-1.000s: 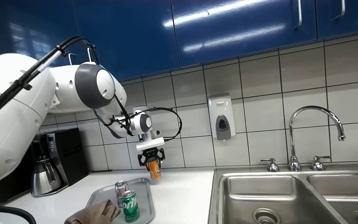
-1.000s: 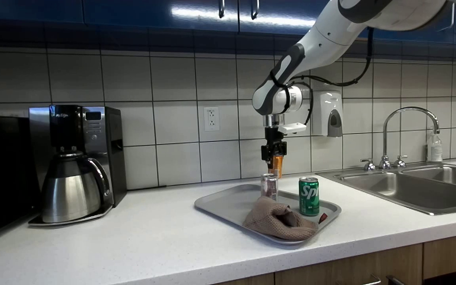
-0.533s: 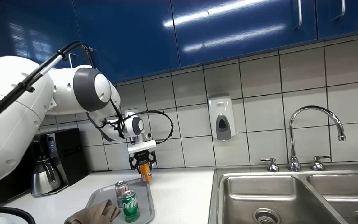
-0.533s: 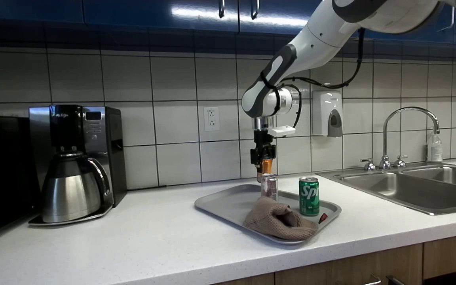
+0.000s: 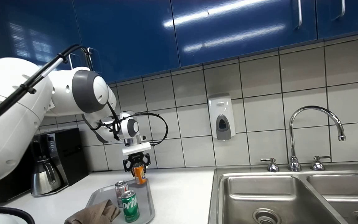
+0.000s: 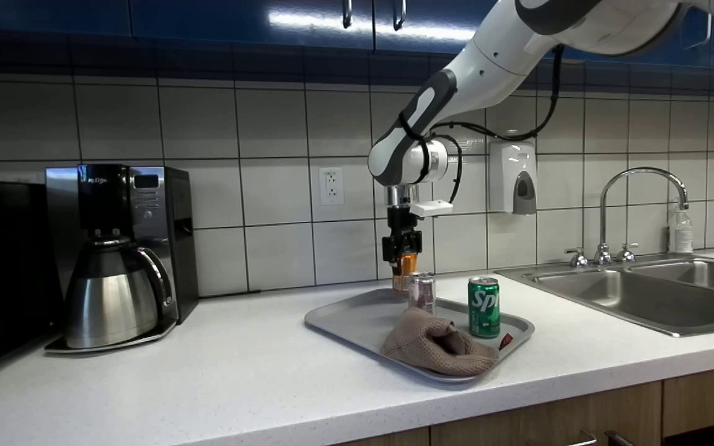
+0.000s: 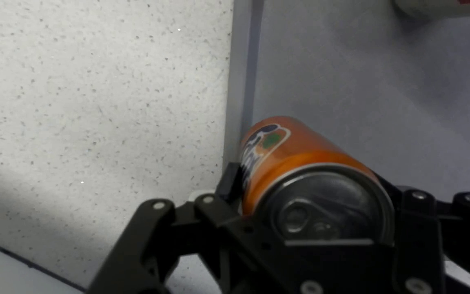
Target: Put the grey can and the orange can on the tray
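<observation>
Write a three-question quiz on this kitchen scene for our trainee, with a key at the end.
1. Multiple choice: what does the hand hold? a) the green can; b) the orange can; c) the coffee pot.
2. True or false: the grey can stands upright on the tray.
3. Fill in: the crumpled cloth is ____ in colour.
Key: 1 b; 2 true; 3 brown.

Over the last second the tool [image 5: 139, 171] has carried the orange can [image 5: 140, 176] down and across towards the tray [image 6: 357, 313]. In both exterior views it hung beyond the tray's far edge at first; now it is lower, and its base overlaps that edge. The arm [image 6: 487, 68] has swung and sunk with it, also nearer the tray.
</observation>
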Robot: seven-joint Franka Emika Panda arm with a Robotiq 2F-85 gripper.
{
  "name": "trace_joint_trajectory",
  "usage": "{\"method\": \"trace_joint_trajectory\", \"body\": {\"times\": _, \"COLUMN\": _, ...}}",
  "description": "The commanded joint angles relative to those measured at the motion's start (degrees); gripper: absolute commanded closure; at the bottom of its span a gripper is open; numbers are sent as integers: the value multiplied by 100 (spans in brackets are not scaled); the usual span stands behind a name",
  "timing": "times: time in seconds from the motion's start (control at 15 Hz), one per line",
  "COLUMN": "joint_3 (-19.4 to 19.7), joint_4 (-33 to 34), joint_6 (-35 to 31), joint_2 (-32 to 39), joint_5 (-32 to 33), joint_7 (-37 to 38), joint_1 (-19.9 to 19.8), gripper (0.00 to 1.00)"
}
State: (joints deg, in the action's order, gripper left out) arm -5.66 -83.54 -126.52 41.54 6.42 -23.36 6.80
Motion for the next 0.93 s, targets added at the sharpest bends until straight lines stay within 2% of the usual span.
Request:
{"method": "trace_joint_trajectory", "body": {"times": 0.0, "joint_3": -67, "joint_4": 116, "joint_6": 256, "joint_2": 51, "joint_5": 140, "joint_7": 20, "joint_1": 33, "gripper": 58}}
{"method": "trace_joint_trajectory", "body": {"times": 0.4, "joint_3": -57, "joint_4": 142, "joint_6": 328, "joint_2": 133, "joint_5": 176, "joint_7": 34, "joint_1": 89, "gripper": 58}}
{"method": "trace_joint_trajectory", "body": {"times": 0.47, "joint_3": -56, "joint_4": 128, "joint_6": 357, "joint_2": 122, "joint_5": 163, "joint_7": 54, "joint_1": 86, "gripper": 8}}
{"method": "trace_joint_trajectory", "body": {"times": 0.67, "joint_3": -48, "joint_4": 111, "joint_6": 370, "joint_2": 92, "joint_5": 186, "joint_7": 45, "joint_1": 86, "gripper": 0}}
{"method": "trace_joint_trajectory", "body": {"times": 0.87, "joint_3": -48, "joint_4": 23, "joint_6": 311, "joint_2": 15, "joint_5": 171, "joint_7": 55, "joint_1": 62, "gripper": 0}}
